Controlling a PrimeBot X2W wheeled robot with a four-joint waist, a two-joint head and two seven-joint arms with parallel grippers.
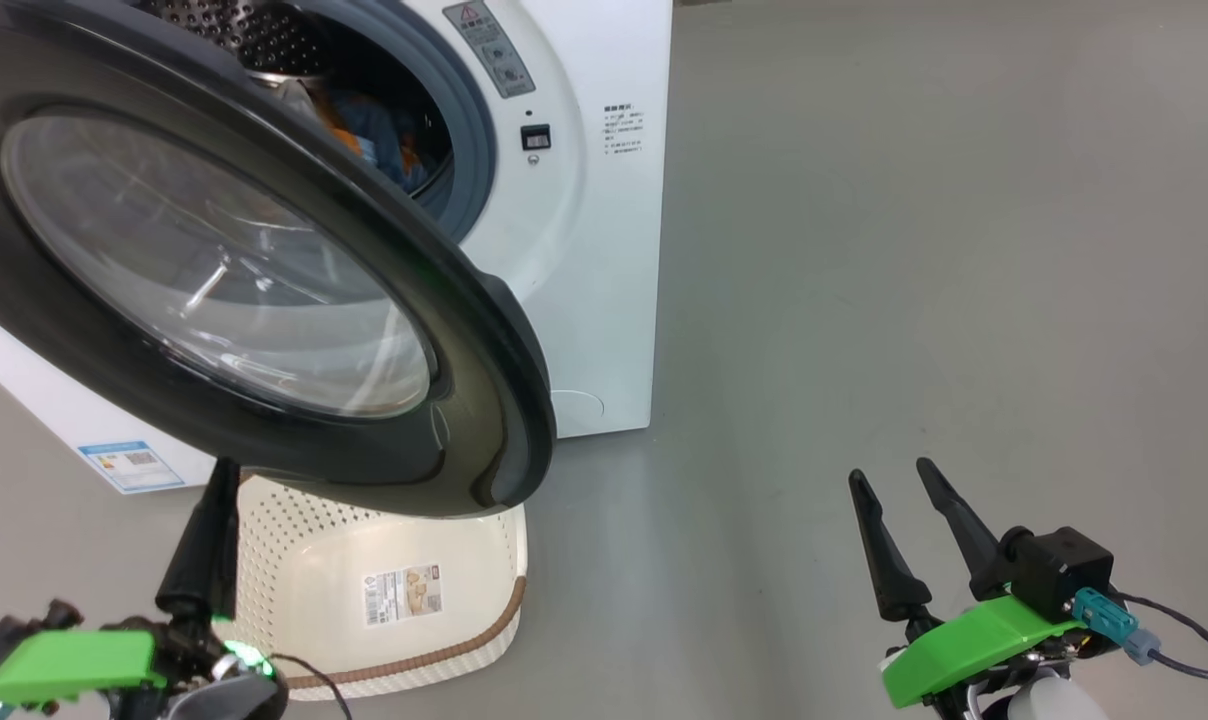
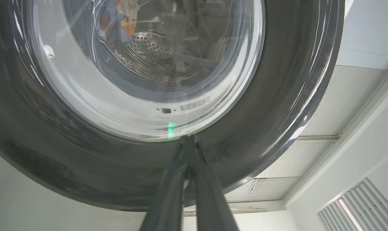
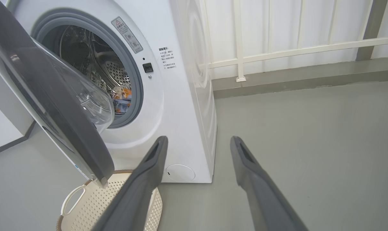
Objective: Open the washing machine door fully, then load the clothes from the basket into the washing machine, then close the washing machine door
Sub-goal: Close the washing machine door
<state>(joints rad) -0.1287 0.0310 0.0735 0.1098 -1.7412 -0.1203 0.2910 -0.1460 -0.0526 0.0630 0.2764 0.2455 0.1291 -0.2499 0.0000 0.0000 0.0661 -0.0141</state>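
Observation:
The washing machine door (image 1: pixel 464 330), a black ring around bulging glass, stands partly open in front of the white washing machine (image 1: pixel 604 250). The clothes (image 1: pixel 364 130), blue with orange print, lie inside the steel drum; through the door's glass the clothes (image 2: pixel 123 22) show again, and past the gasket the clothes (image 3: pixel 121 99). The cream basket (image 1: pixel 304 600) sits empty on the floor under the door. My left gripper (image 1: pixel 226 470) is shut, its tips against the outer face of the door's lower ring (image 2: pixel 213 154). My right gripper (image 1: pixel 889 472) hangs open over bare floor, right of the machine.
Grey floor spreads out to the right of the machine. A white railing (image 3: pixel 277 51) and wall run behind it. The door (image 3: pixel 52 106) overhangs the basket (image 3: pixel 94 205). A round service flap (image 3: pixel 180 172) sits low on the machine's front.

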